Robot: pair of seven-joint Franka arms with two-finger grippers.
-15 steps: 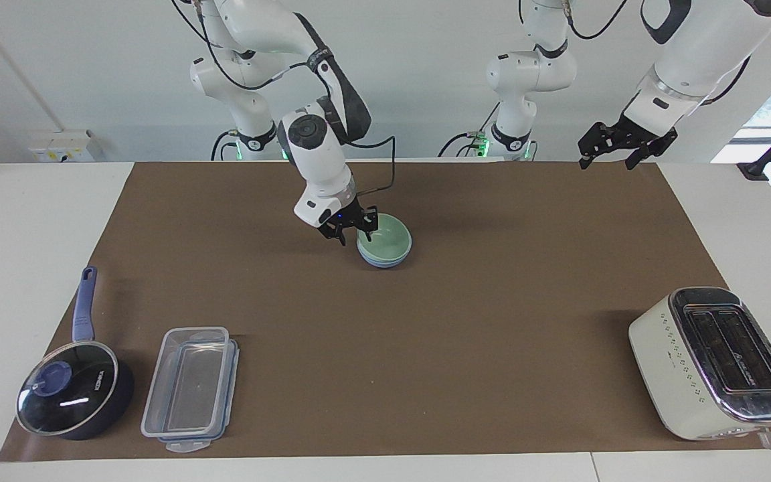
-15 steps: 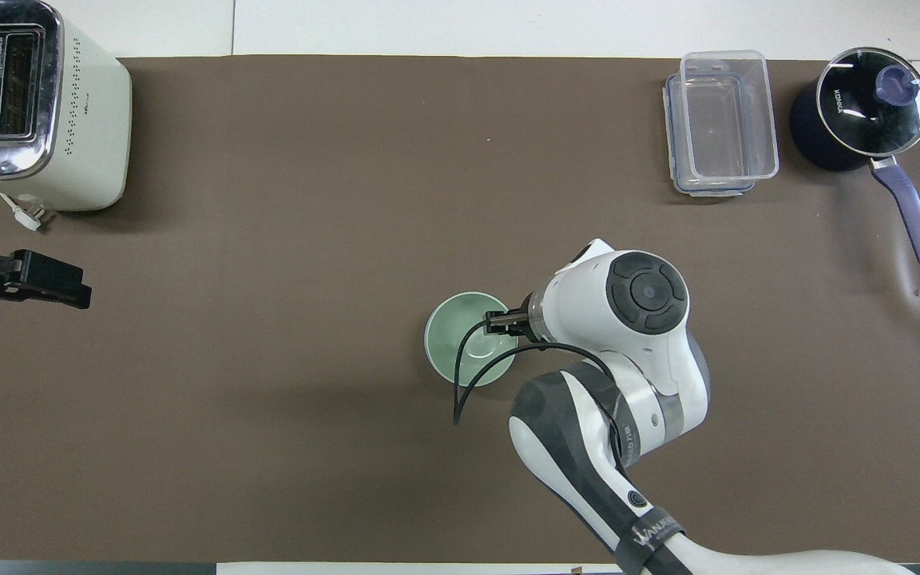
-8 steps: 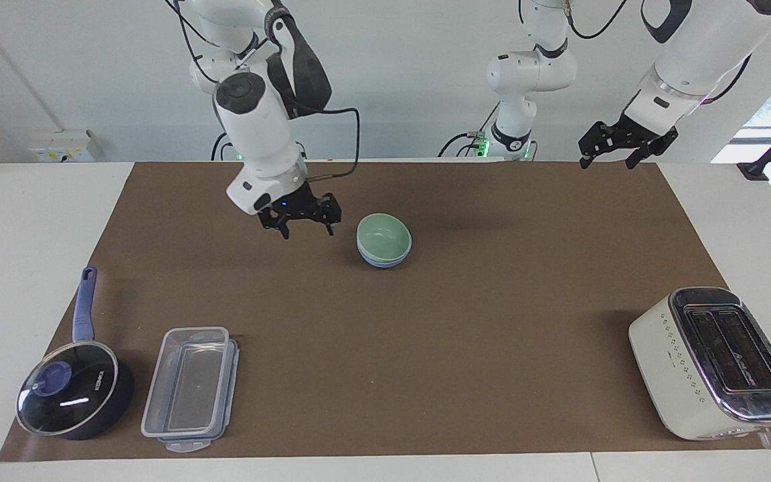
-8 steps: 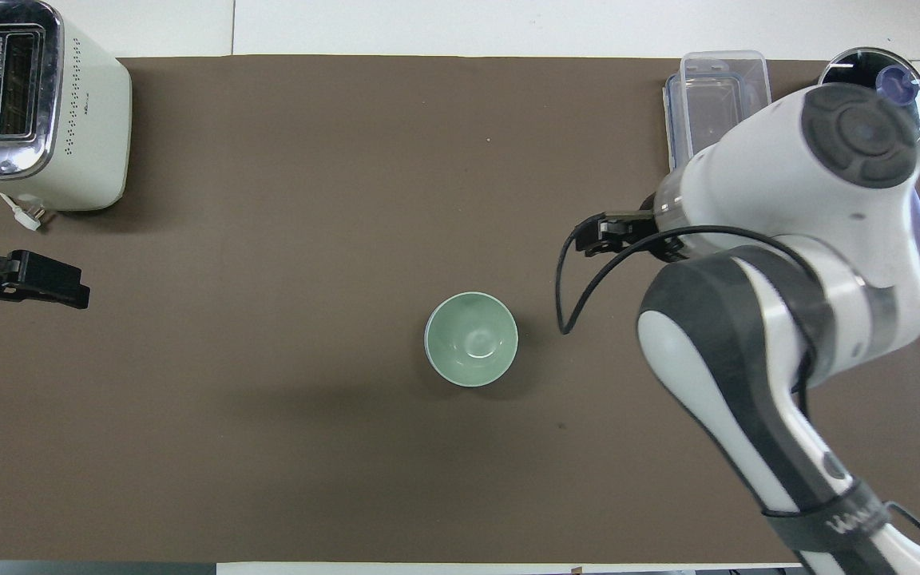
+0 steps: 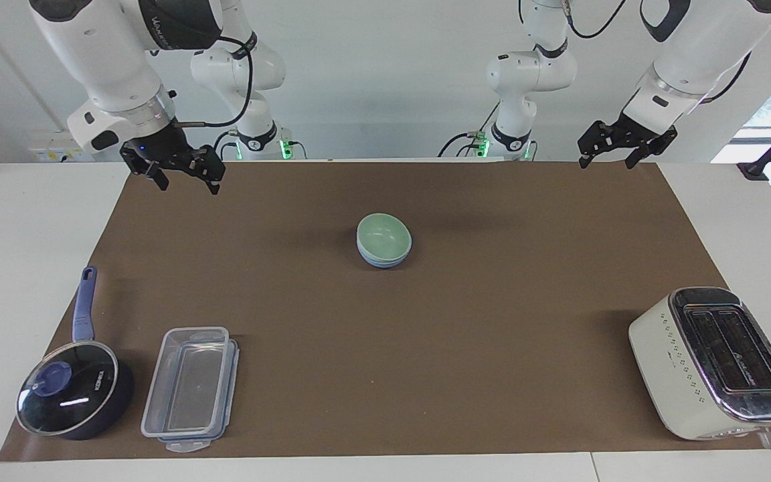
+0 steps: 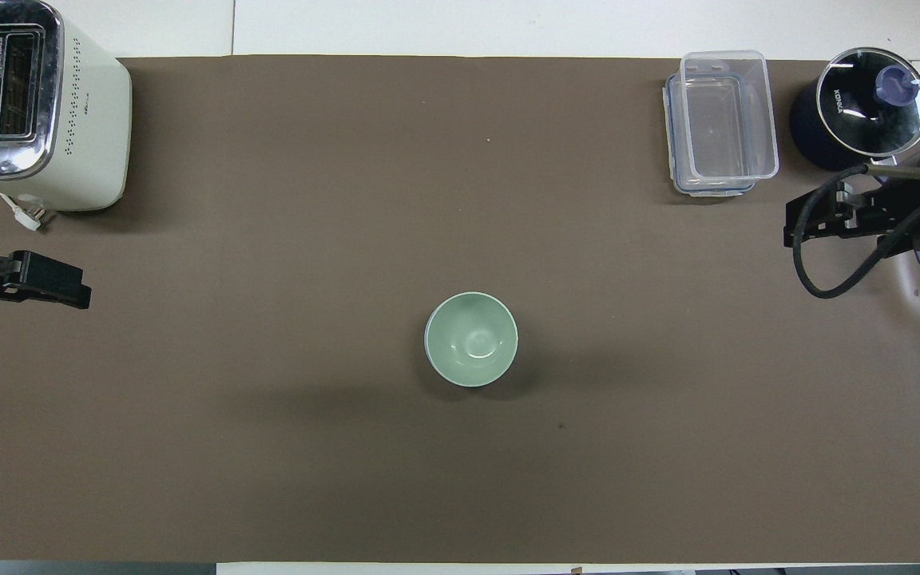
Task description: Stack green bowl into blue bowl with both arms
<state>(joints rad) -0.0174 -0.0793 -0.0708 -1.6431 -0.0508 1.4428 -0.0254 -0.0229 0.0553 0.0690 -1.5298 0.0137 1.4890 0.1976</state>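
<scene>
Green bowl [image 5: 383,233] nested in blue bowl [image 5: 381,260], frame centre; right gripper [image 5: 175,173] upper left, left gripper [image 5: 620,148] upper right, both spread open, empty, well apart.

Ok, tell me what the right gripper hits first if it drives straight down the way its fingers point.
Probably just the brown mat: the right gripper hangs open, pointing down over its side nearer the pot. Nothing lies beneath it, though depth is uncertain.
</scene>
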